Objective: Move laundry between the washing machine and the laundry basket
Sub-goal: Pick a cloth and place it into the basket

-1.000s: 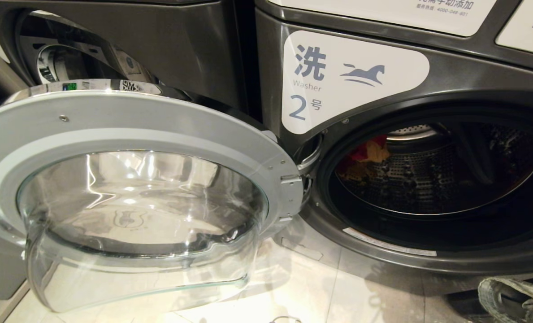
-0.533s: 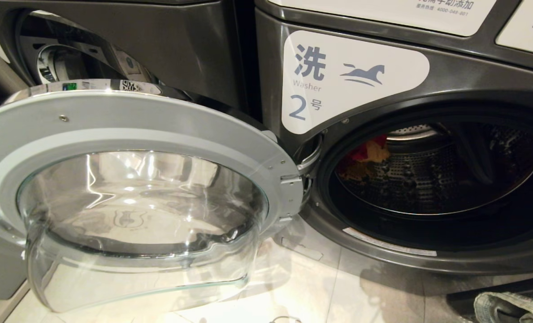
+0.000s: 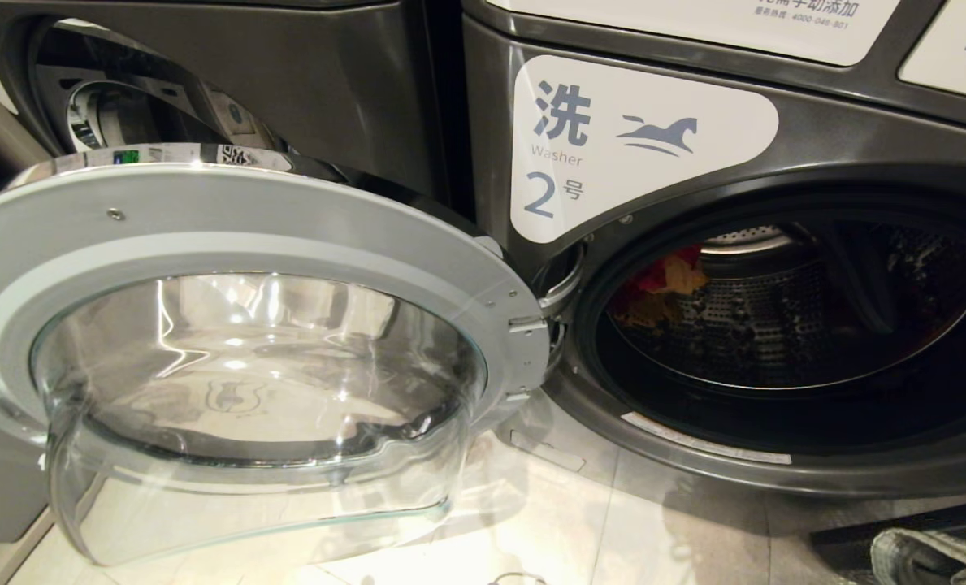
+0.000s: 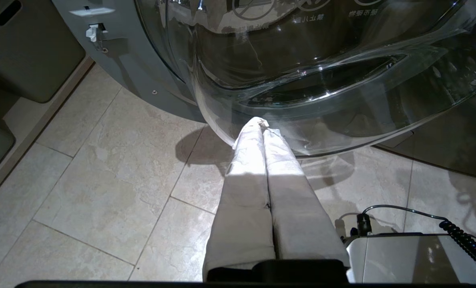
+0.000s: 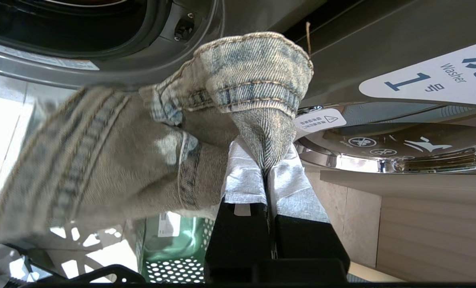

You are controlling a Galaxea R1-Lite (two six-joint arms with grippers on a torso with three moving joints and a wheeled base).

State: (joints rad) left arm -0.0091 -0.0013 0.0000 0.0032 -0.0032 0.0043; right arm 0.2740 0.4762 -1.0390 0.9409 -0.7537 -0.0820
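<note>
The washing machine (image 3: 856,138), labelled Washer 2, stands with its round glass door (image 3: 231,236) swung wide open to the left. Red and mustard-yellow laundry (image 3: 665,280) lies deep in the drum at its left side. My right gripper (image 5: 266,172) is shut on a faded denim garment (image 5: 101,160), which hangs in folds below the drum opening. An edge of that denim garment (image 3: 929,556) shows at the head view's bottom right. The green laundry basket (image 5: 173,248) sits underneath it. My left gripper (image 4: 262,126) is shut and empty, close to the door's glass bowl.
A like machine labelled 1 (image 5: 422,80) stands beside Washer 2 on the right. Another dark machine (image 3: 206,81) is behind the open door. A grey bin (image 4: 25,52) stands at the side, and my base with a coiled cable (image 4: 422,256) rests on the tiled floor.
The denim garment has sunk lower at the head view's bottom right corner. The door, drum and left arm are unchanged.
</note>
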